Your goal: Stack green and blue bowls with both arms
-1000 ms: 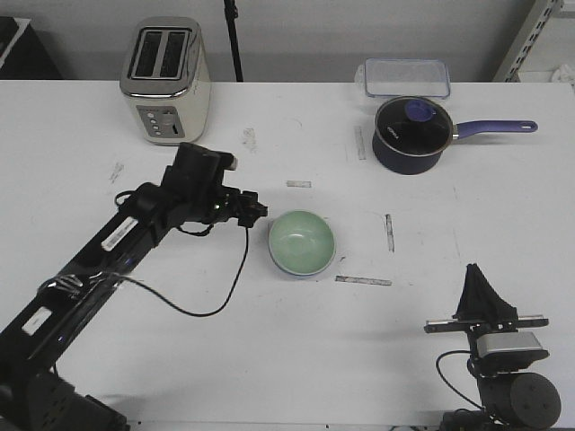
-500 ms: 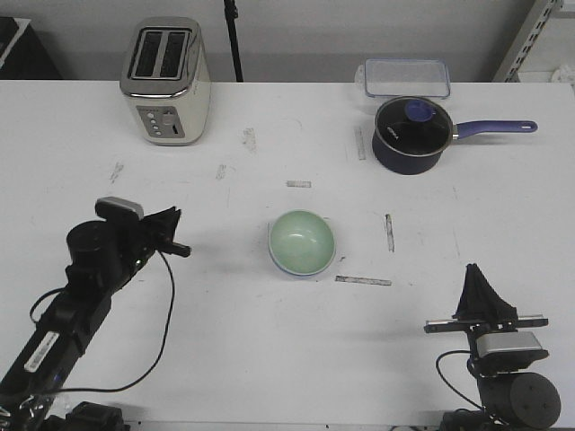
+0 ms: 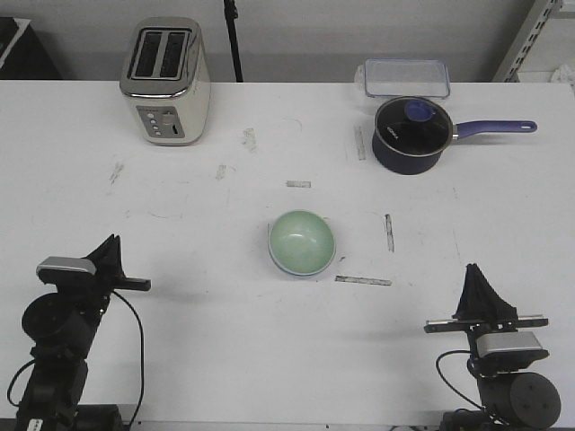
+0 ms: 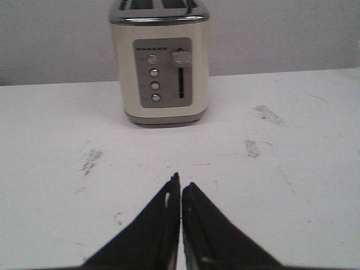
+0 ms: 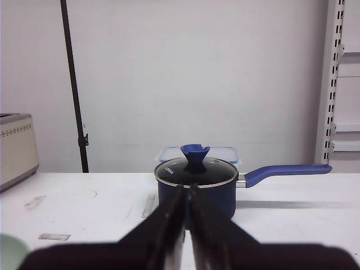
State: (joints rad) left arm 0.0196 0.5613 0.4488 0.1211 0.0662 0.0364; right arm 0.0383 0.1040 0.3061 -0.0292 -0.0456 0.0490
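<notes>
The pale green bowl [image 3: 302, 241] sits upright at the table's middle, nested in the blue bowl, of which only a thin rim [image 3: 286, 268] shows around its near edge. My left gripper [image 3: 111, 244] is shut on nothing, folded back at the near left corner, well apart from the bowls. In the left wrist view the left gripper [image 4: 180, 183] points at the toaster with its jaws touching. My right gripper [image 3: 473, 272] rests shut at the near right corner. The right wrist view shows the right gripper [image 5: 186, 190] closed, with a sliver of the green bowl [image 5: 10, 251] at the edge.
A cream toaster [image 3: 167, 81] stands at the back left. A dark navy saucepan [image 3: 411, 133] with a lid and a purple handle is at the back right, with a clear lidded container [image 3: 406, 76] behind it. Tape marks [image 3: 363, 280] dot the white table.
My left arm has drawn back from beside the bowls to the near left corner and folded down. The bowls and the right arm have not moved.
</notes>
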